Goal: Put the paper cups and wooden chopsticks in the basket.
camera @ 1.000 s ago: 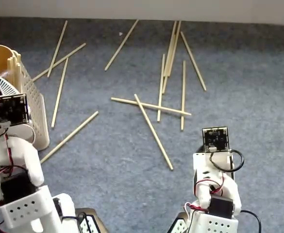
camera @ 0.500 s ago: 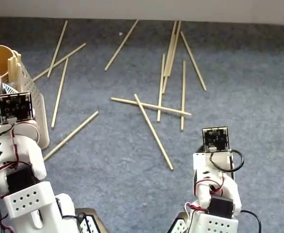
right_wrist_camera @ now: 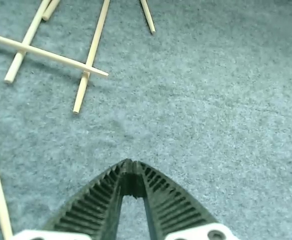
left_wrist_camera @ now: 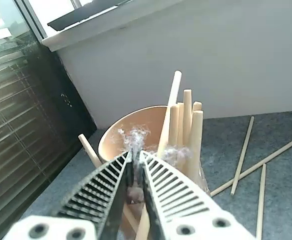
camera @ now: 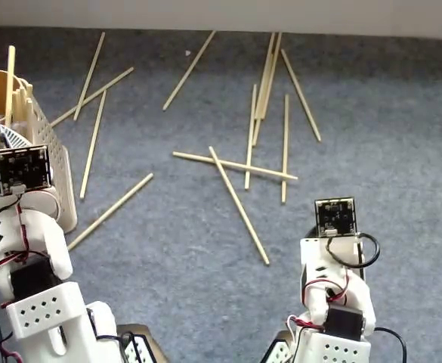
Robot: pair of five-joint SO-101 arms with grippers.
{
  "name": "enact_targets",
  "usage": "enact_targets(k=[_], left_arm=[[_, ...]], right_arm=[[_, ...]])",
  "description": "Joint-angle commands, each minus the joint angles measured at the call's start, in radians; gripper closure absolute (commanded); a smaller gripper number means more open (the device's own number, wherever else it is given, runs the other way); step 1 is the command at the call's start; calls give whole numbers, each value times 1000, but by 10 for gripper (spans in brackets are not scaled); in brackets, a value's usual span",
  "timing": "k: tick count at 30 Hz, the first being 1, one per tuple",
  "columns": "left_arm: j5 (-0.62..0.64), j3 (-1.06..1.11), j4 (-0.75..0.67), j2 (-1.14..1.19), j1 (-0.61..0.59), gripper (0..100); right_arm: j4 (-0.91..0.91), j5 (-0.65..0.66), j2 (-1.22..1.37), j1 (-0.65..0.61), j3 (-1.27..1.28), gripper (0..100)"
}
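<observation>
Grey carpet (camera: pixel 168 287) lies under my right gripper (right_wrist_camera: pixel 131 165), whose fingers are pressed together on nothing, hanging low over a bare patch. Nearest to it is a chopstick (camera: pixel 238 204) pointing away toward the far edge, its near end crossing a flatter chopstick (camera: pixel 234 166).

My left gripper (left_wrist_camera: pixel 136 155) is poised over the basket (camera: pixel 54 166) at the left edge of the table. Its fingers are together too, with a chopstick held upright between them. Just past their tips the paper cup (left_wrist_camera: pixel 131 120) sits inside the basket. A bundle of chopsticks (left_wrist_camera: pixel 185 125) stands upright beside the cup, and one tall chopstick (left_wrist_camera: pixel 169 110) pokes above the rest. So I judge that part of the job is done: a cup and a handful of sticks are in.

What is left is most of the chopsticks. One lies near the basket's foot (camera: pixel 107 212), three more spread beyond it toward the far edge (camera: pixel 94 144), and a larger scatter lies across the middle and back of the carpet (camera: pixel 266 76), some overlapping. By my count that is about a dozen loose, some of them close beside the basket, so I would call the task less than halfway along.
</observation>
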Motion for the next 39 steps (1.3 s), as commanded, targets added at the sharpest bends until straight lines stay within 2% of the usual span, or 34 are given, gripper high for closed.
enact_targets(k=[1,28,32,39], left_arm=[[-8,-8,-26,2,-5,976],[-9,38,-35,4,24,995],[-9,-53,-107,7,27,995],[-9,-254,-117,2,21,995]], right_arm=[[-16,-3,-7,-8,107,988],[-16,-3,-7,-8,110,988],[-16,-3,-7,-8,111,988],[-16,-3,-7,-8,111,988]])
